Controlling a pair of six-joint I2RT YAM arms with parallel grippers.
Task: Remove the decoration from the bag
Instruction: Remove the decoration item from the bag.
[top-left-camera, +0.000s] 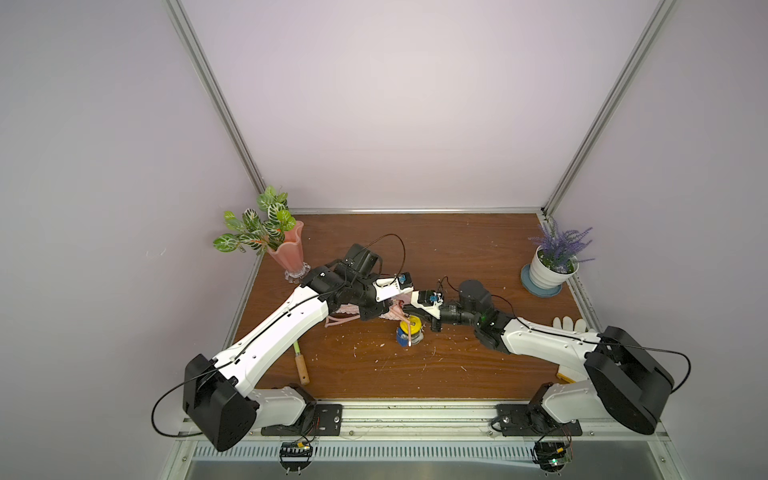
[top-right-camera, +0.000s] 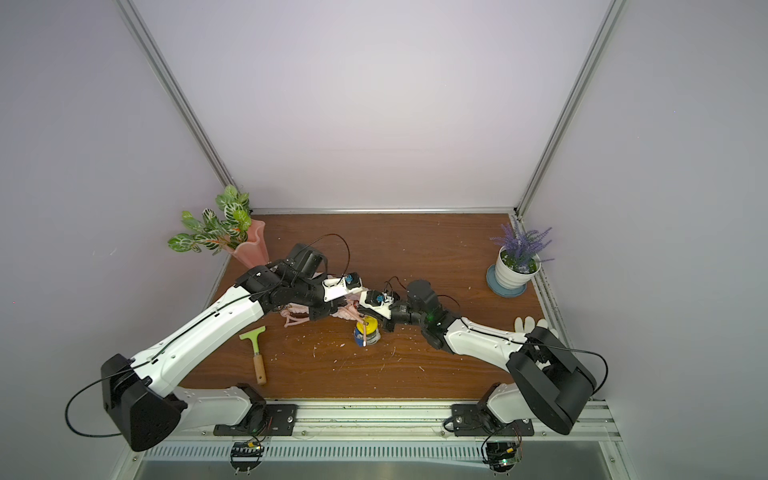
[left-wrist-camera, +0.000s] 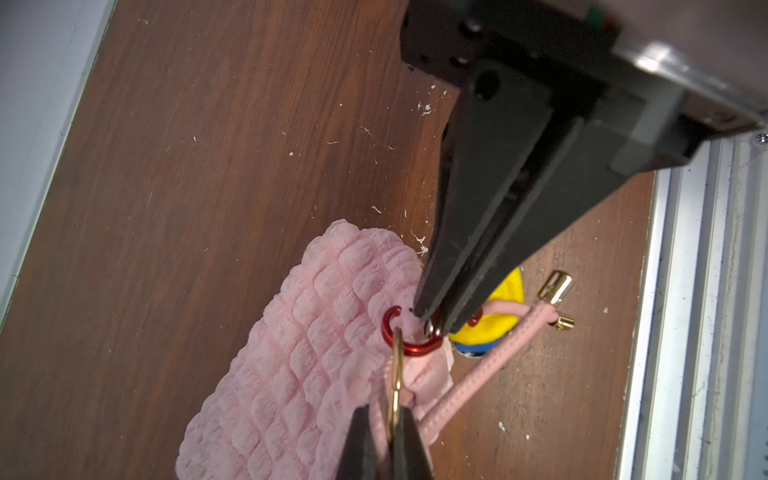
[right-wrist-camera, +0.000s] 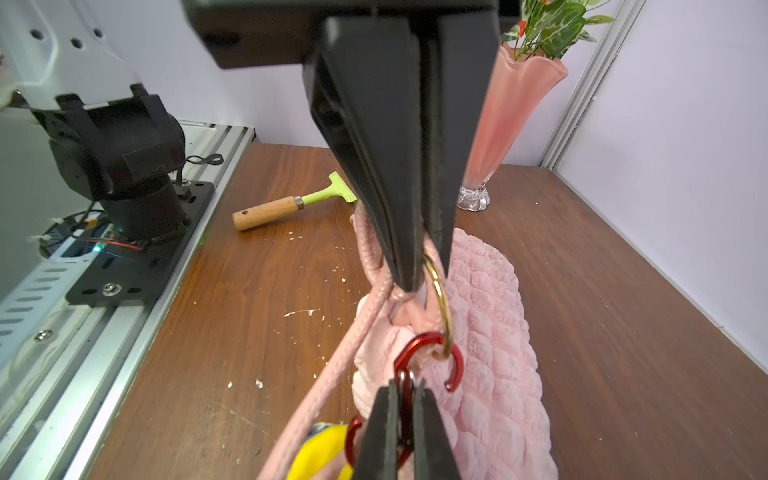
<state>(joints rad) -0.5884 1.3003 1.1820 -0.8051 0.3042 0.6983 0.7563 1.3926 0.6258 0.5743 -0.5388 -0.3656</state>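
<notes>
Both black grippers are clamping small hardware with their fingers almost together. The left gripper (right-wrist-camera: 424, 274) is pinching a thin gold-coloured metal ring (right-wrist-camera: 445, 307) together with a fold of the pink stitched rope strap (right-wrist-camera: 332, 374). The right gripper (right-wrist-camera: 404, 390) is squeezing a red carabiner clasp (right-wrist-camera: 419, 341) that is hooking through the gold ring. One end of the clasp is standing free with a gap showing, but the fingers are covering its middle.

The soft pale-pink quilted bag (left-wrist-camera: 299, 374) is hanging or lying under that ring. Whether it is resting on the dark wooden table (left-wrist-camera: 187, 145) cannot be told. In both top views the two arms are hiding nearly all of it.

The decoration (top-left-camera: 409, 330), a small figurine with a yellow top, blue body and pale end, is sitting on the table just in front of the grippers, toward the front rail, with the strap crossing over its yellow top. In the wrist views only slivers of yellow and blue are showing behind the fingers. How it is linked to the clasp is too hidden to make out.

A scraper with a green blade and wooden handle (top-right-camera: 257, 353) is lying near the left arm, which is covering its blade in a top view. A white glove (top-left-camera: 569, 323) is peeking out from behind the right arm. A pink fluted glass vase (right-wrist-camera: 511, 112) is being partly hidden by the left gripper's fingers.
</notes>
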